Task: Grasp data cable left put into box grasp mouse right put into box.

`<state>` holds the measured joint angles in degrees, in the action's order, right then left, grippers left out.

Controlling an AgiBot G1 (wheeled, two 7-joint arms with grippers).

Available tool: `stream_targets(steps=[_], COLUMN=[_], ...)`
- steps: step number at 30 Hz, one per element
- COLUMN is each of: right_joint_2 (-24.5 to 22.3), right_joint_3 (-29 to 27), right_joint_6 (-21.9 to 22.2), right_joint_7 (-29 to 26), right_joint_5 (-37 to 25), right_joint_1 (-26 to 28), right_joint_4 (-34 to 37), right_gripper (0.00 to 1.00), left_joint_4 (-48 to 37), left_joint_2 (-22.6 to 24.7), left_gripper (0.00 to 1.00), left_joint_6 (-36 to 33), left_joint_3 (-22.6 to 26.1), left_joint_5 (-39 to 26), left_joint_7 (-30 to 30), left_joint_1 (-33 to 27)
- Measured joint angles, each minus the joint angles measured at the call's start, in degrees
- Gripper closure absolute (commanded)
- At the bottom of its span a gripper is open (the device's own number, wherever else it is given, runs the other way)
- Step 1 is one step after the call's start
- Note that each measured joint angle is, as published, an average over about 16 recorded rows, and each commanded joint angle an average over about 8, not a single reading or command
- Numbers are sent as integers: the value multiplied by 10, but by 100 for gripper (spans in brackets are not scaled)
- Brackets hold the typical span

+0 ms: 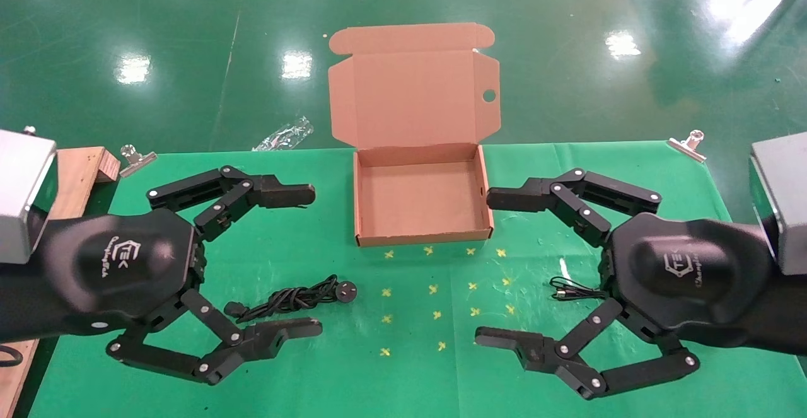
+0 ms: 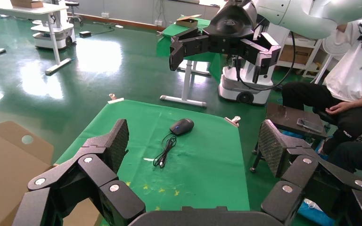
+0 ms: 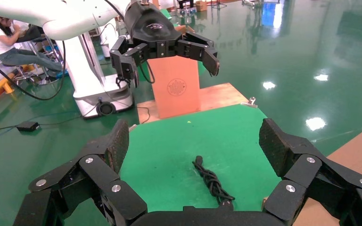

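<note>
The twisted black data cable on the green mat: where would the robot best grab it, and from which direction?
Probably at the thick twisted middle of the data cable, coming down from above with the left gripper, which hangs open over it. The bundle lies flat on the table, so no side offers a grip, and the disc plug at its end looks thin and flat.

Left gripper (image 2: 194, 155) wide open, nothing in it. Mouse (image 2: 182, 126) sits on green table (image 2: 207, 169), thin cord (image 2: 165, 151) beside it. Right gripper (image 2: 217, 44) hangs open above. Box (image 2: 9, 155) at edge.
</note>
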<state>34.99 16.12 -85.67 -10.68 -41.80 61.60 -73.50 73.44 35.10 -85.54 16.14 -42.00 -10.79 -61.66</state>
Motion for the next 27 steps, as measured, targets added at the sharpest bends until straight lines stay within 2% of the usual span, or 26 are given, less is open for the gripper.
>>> stream_targets(steps=[11,16,21,27], right_joint_2=[0,-8,-25,-52], right_joint_3=[0,7,19,35], right_joint_6=[0,3,18,46], right_joint_7=[0,-1,-9,-24], right_joint_5=[0,-22,-66,-128], right_joint_1=[0,-4,-11,-26], right_joint_4=[0,-4,-14,-29], right_gripper=[0,0,0,0], left_joint_4=[0,10,21,35], left_joint_2=[0,-6,-10,1], left_gripper=[0,0,0,0], left_joint_6=[0,-3,-6,2], left_joint_3=[0,8,33,87], left_joint_5=[-1,-29,-104,-258], left_joint_7=[0,7,19,16], left_joint_1=[0,-7,-28,-66])
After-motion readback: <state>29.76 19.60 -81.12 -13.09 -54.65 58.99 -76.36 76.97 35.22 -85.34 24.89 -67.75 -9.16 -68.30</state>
